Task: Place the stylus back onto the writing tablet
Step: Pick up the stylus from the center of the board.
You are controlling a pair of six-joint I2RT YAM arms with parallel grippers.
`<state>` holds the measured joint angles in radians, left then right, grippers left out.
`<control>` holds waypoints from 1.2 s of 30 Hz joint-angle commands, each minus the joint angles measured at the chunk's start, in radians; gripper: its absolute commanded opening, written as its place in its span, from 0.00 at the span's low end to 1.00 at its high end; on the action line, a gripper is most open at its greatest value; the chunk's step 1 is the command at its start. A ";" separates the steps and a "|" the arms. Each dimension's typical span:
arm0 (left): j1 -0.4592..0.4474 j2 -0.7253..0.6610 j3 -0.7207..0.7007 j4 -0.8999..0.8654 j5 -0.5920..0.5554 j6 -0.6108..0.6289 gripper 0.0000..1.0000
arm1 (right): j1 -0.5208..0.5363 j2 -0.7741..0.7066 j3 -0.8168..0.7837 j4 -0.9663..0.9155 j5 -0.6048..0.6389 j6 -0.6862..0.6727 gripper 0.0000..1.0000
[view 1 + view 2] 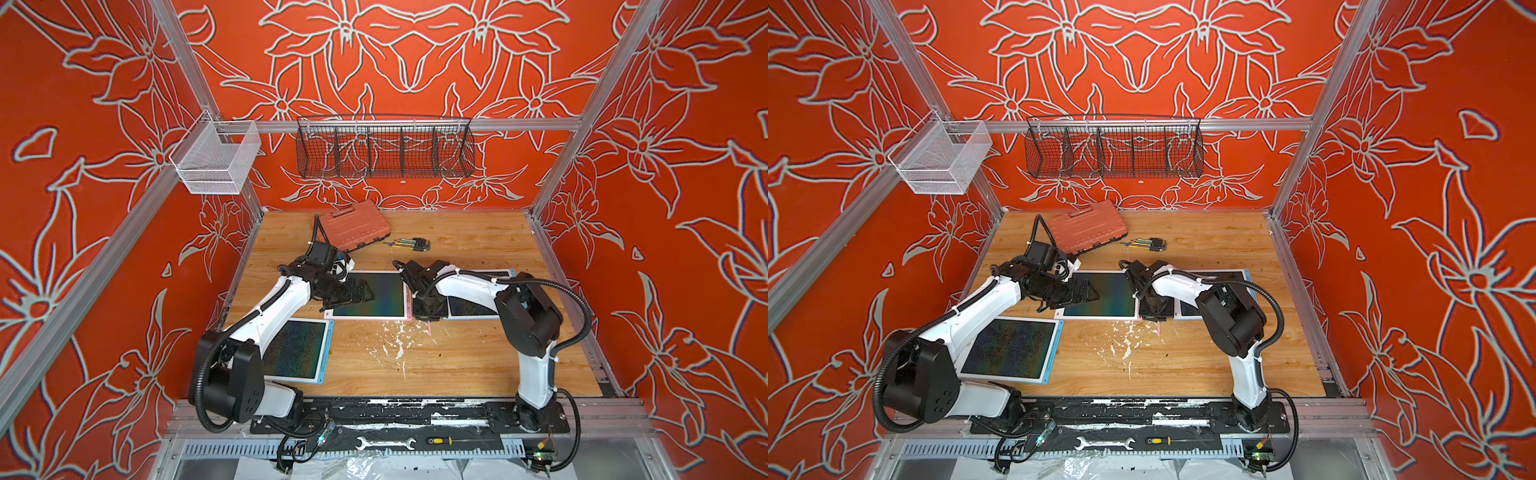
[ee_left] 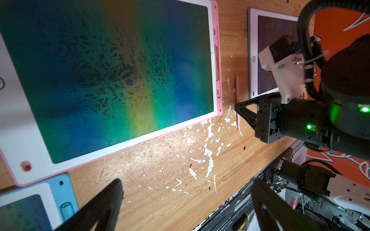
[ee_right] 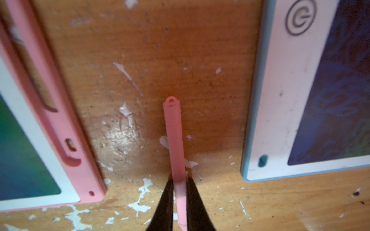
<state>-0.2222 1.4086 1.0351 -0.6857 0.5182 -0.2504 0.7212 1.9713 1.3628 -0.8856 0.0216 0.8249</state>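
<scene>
Top views: right gripper (image 1: pixel 428 319) is down at the desk (image 1: pixel 457 357), between the pink tablet (image 1: pixel 374 293) and a blue-edged tablet (image 1: pixel 473 309). Left gripper (image 1: pixel 368 296) hovers over the pink tablet.

Left wrist: left gripper jaws wide apart, nothing held. Stylus (image 2: pixel 237 90) lies flat on the desk, just beside the pink tablet's slotted edge.

Right wrist: right gripper pinched on the stylus toward its pointed end. Step looks like pickup. Next: lift, shift sideways, lay it on the pink tablet, probably its match.
</scene>
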 commanded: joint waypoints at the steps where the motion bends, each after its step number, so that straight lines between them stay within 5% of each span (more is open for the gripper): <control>1: -0.003 -0.025 -0.009 0.003 0.002 0.004 0.97 | -0.003 0.060 -0.026 -0.046 0.004 0.020 0.12; 13: -0.003 -0.024 -0.008 0.002 -0.001 0.005 0.97 | -0.005 0.038 -0.042 -0.017 -0.010 0.003 0.05; 36: -0.003 -0.025 -0.010 0.004 -0.001 0.004 0.97 | -0.005 0.010 -0.058 -0.018 0.008 0.015 0.07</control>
<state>-0.2222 1.4082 1.0351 -0.6857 0.5175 -0.2504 0.7208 1.9404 1.3399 -0.8730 0.0204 0.8162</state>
